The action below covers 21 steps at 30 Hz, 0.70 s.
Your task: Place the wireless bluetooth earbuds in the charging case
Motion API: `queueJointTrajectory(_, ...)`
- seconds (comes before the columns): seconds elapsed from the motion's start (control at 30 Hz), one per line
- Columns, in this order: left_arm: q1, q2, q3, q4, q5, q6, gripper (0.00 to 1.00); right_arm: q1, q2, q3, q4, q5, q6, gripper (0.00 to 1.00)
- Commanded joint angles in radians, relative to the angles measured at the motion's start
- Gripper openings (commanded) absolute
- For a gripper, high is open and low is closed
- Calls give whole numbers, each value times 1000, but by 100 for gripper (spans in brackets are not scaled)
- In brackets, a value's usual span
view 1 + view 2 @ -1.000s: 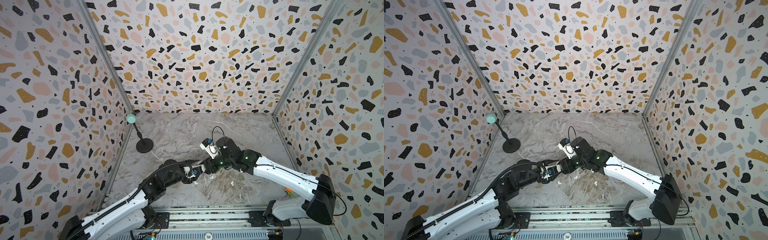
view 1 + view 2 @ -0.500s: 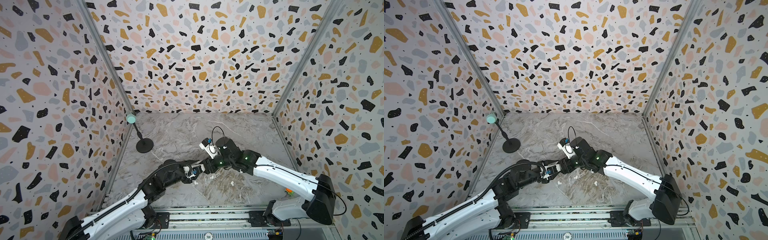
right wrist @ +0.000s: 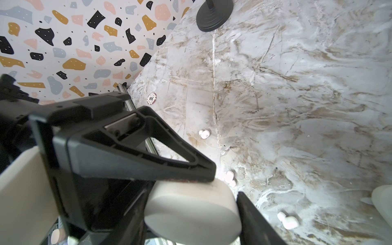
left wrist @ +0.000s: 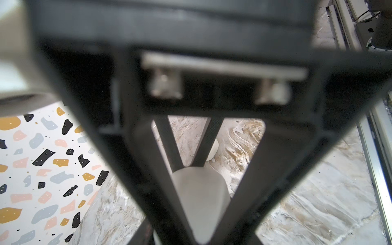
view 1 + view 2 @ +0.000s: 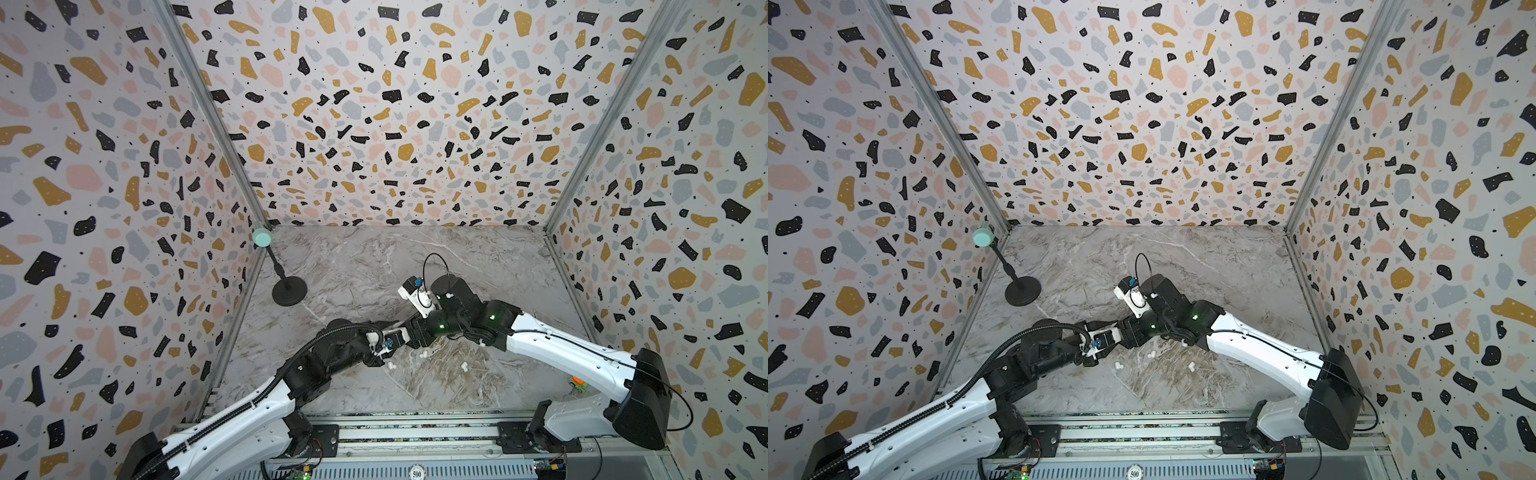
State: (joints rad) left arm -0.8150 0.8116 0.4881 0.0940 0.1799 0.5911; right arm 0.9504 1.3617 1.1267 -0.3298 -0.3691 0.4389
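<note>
Loose on marble [image 3: 297,106], outside both jaws: earbuds [image 3: 204,134], none seated. Clamped between jaws of right gripper [image 3: 226,186]: charging case [image 3: 186,203]. Newly pinched narrow: left gripper [image 5: 406,333], seemingly onto that same case. Two-handed hold, ready for right gripper to let go.

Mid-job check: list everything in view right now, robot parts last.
Tiny white bean-shaped plastic earbuds: three visible, white, loose, front centre.
White oval plastic charging case: one, white, held by right end effector.
Round-based stand with ball top: one, black and teal, left wall.
Round poker chip: one, white-faced, front rail.
Small item: one, orange and green, front right.
Marble-patterned tabletop: one, grey-brown, cell floor.
Left end effector: one, black, partly closed, tips at the case.
Right end effector: one, black, gripping the case.
</note>
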Motion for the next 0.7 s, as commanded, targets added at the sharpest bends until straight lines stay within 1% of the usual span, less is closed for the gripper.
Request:
queueJointTrajectory(0.0, -9, -12, -2, 51, -8, 24, 27, 11, -37, 2, 50, -18, 19, 0)
queueJointTrajectory(0.03, -9, -11, -2, 57, -19, 26, 26, 12, -39, 2, 51, -23, 18, 0)
queueJointTrajectory(0.07, -8, -13, -2, 63, -26, 27, 20, 13, -39, 1, 53, -27, 18, 0)
queueJointTrajectory(0.1, -8, -14, -1, 64, -28, 32, 13, 13, -40, 0, 54, -27, 20, 0)
queueJointTrajectory(0.13, -7, -15, 0, 65, -33, 41, 0, 13, -41, 1, 51, -25, 22, 0)
queueJointTrajectory(0.17, -9, -17, 1, 67, -38, 45, 0, 13, -45, 0, 49, -25, 24, 10)
queueJointTrajectory(0.3, -8, -32, -6, 94, -63, 29, 0, 12, -59, -6, 52, -23, 34, 63)
queueJointTrajectory(0.4, -8, -38, -5, 95, -65, 2, 0, 11, -74, -4, 38, 9, 35, 97)
queueJointTrajectory(0.43, -8, -41, -3, 89, -60, -8, 0, 11, -81, -4, 32, 30, 38, 99)
queueJointTrajectory(0.47, -8, -44, -1, 83, -57, -20, 0, 5, -89, -4, 27, 37, 40, 99)
queueJointTrajectory(0.57, -8, -52, 19, 38, -45, -67, 0, -15, -126, -4, 28, 23, 36, 99)
queueJointTrajectory(0.67, -9, -63, 51, -29, -12, -166, 0, -42, -188, 10, 4, 28, 16, 99)
